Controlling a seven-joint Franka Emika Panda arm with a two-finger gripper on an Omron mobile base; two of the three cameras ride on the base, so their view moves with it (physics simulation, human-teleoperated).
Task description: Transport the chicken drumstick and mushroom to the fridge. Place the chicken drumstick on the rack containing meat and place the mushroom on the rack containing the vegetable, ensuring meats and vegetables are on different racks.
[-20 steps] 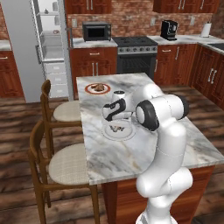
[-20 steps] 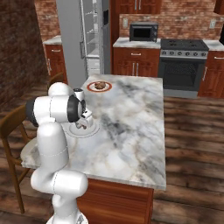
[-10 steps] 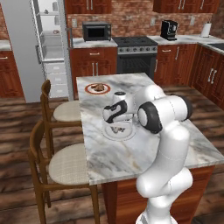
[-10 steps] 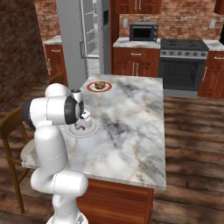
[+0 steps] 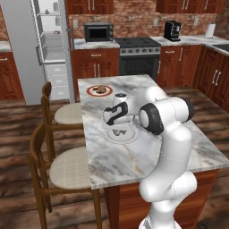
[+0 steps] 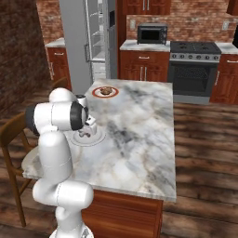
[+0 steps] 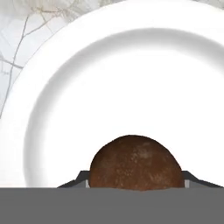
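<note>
A round brown mushroom (image 7: 135, 159) lies on a white plate (image 7: 65, 87) near the island's left edge. My gripper (image 7: 135, 177) points straight down over it, and its fingertips (image 7: 84, 176) press against both sides of the cap. From the base cameras the hand (image 5: 117, 121) hangs low over that white plate (image 5: 129, 137), on which the mushroom (image 5: 119, 132) still rests. The chicken drumstick (image 5: 102, 89) sits on a red-rimmed plate at the island's far end. Beyond it the fridge (image 5: 20, 49) stands open, its racks (image 5: 53, 48) showing.
Two wooden stools (image 5: 67, 167) line the island's left side. A stove (image 5: 138, 56), a microwave (image 5: 98, 32) and a coffee machine (image 5: 172, 30) stand along the back wall. The marble island top (image 5: 179, 125) stretches to the right of my arm.
The jaws have narrowed around the mushroom. The arm and hand have stayed over the white plate.
</note>
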